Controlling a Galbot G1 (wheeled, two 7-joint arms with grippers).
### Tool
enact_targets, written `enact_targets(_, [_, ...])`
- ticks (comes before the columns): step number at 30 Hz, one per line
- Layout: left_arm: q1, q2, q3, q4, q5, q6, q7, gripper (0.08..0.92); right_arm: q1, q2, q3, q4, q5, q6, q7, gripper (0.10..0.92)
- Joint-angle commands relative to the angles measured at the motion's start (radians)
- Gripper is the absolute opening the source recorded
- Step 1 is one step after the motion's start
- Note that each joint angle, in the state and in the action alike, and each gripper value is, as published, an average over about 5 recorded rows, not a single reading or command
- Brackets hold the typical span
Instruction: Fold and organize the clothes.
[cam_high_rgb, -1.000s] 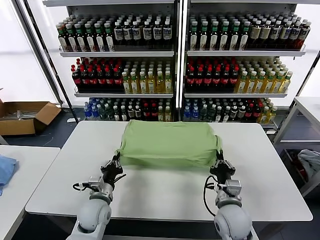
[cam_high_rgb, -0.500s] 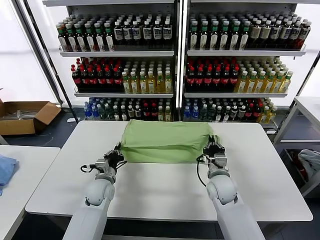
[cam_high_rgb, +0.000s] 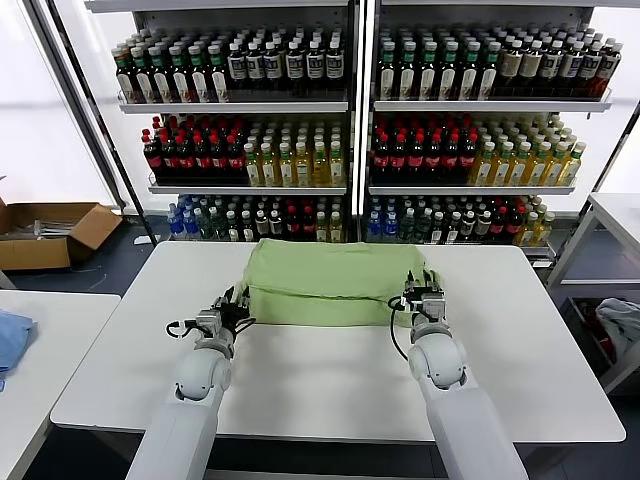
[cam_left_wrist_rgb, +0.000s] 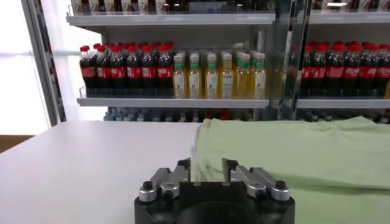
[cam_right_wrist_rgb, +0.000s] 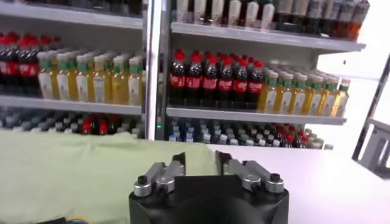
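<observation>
Head view showed the light green soft fabric polo shirt (cam_high_rgb: 330, 283) lying folded on the far middle part of the white rectangular table (cam_high_rgb: 330, 380). The left gripper (cam_high_rgb: 232, 311) stood at its left near corner with fingers parted, holding nothing. The right gripper (cam_high_rgb: 420, 292) was at the right edge, also parted, empty.

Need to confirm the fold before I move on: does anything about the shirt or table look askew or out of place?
Nothing stands out. The green shirt lies folded flat on the white table, edges fairly even. The left gripper and right gripper sit at its near corners, jaws open.
</observation>
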Motion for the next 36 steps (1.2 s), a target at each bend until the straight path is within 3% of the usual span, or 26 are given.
enact_targets(1, [0.037,0.001,0.001,-0.105,0.025,0.067,-0.021,0.503,-0.014,0.001,0.005,0.094,0.064,-0.039,0.074,0.618])
enact_targets(7, [0.103,0.013,0.000,-0.171,0.068,0.104,-0.021,0.677,-0.161,-0.068,0.016,0.232,-0.017,-0.117,0.062,0.782])
enact_targets(13, [0.131,0.022,-0.005,-0.179,0.082,0.108,-0.021,0.811,-0.234,-0.103,0.040,0.270,-0.013,-0.140,0.068,0.822])
enact_targets(36, [0.116,0.029,-0.008,-0.110,0.079,0.123,-0.014,0.823,-0.230,-0.084,0.031,0.163,0.023,-0.175,0.090,0.823])
